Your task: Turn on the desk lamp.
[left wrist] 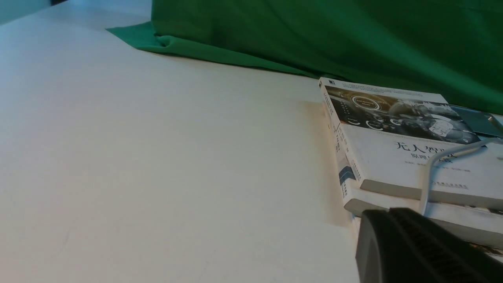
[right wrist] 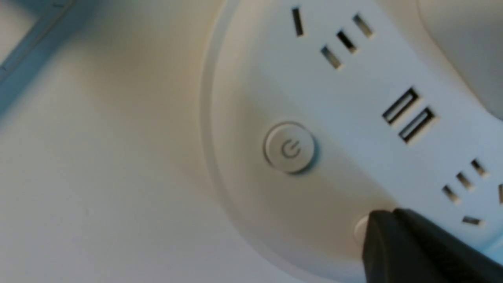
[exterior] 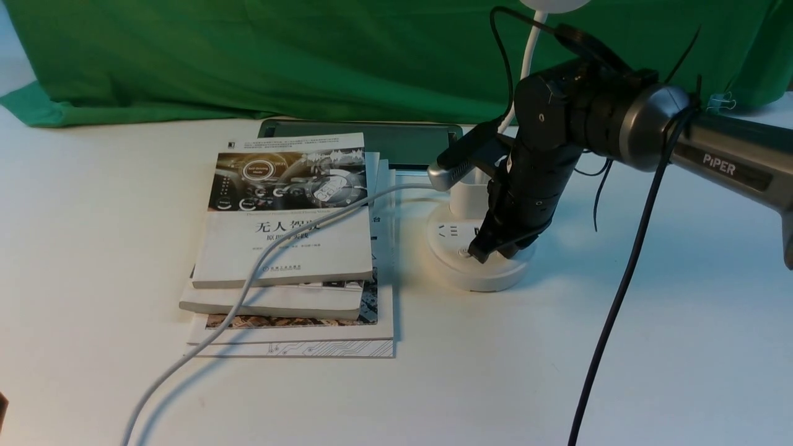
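The white desk lamp's round base point(exterior: 455, 269) stands right of the books, with its cup-like holder point(exterior: 466, 197), thin neck point(exterior: 527, 59) and the cropped edge of its head point(exterior: 551, 4). My right gripper point(exterior: 480, 253) points down, shut and empty, with its tip on the base. In the right wrist view the shut fingertips point(right wrist: 379, 226) cover most of a small round button point(right wrist: 358, 230); the power button point(right wrist: 290, 147) beside it is uncovered, with sockets and USB ports point(right wrist: 408, 114) beyond. My left gripper point(left wrist: 387, 215) is shut and empty, raised above the desk by the book stack; it is outside the front view.
A stack of books point(exterior: 285, 235) lies left of the lamp, with a white cable point(exterior: 248, 285) running over it to the front edge. A dark tablet point(exterior: 372, 139) lies behind the books. Green cloth point(exterior: 248, 56) covers the back. My right arm's black cable point(exterior: 619, 291) hangs down.
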`<state>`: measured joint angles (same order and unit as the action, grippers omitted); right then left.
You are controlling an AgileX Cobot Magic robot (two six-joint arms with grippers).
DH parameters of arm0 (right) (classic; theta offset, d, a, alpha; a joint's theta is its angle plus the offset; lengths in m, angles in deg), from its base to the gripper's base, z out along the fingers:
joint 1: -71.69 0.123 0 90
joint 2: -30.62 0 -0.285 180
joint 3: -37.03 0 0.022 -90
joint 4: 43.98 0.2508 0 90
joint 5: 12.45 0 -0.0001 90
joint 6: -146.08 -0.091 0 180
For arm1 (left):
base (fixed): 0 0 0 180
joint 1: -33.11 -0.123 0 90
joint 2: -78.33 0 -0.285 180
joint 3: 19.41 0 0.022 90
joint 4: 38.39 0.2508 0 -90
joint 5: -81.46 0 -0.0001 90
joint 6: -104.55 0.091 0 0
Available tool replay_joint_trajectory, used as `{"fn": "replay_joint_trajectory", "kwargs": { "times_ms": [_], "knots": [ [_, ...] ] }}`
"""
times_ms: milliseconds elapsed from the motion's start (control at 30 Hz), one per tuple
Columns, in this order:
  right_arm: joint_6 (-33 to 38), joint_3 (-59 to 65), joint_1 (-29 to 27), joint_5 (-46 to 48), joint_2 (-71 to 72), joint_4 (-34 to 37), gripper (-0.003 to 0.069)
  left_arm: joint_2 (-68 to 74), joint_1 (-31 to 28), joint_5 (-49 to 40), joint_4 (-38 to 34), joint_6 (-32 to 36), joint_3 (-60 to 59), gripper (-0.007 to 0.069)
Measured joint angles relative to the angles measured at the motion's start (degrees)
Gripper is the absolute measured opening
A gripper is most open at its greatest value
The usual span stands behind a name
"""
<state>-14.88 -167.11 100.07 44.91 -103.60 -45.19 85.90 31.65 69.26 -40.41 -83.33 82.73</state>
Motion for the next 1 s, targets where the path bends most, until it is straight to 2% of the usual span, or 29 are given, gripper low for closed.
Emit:
{"fn": "replay_joint_trajectory", "kwargs": {
  "times_ms": [600, 833, 1000],
  "knots": [
    [-2.0, 1.1, 0.0, 1.4, 2.5, 1.8, 0.007, 0.0, 0.0, 0.0, 0.0, 0.0, 0.0, 0.0021],
    [-4.2, 5.4, 0.3, 2.9, 16.6, 2.3, 0.0079, 0.0, 0.0, 0.0, 0.0, 0.0, 0.0, 0.0021],
    [-5.6, 16.0, 0.4, -1.3, 33.8, 2.3, 0.009, 0.0, 0.0, 0.0, 0.0, 0.0, 0.0, 0.0021]
  ]
}}
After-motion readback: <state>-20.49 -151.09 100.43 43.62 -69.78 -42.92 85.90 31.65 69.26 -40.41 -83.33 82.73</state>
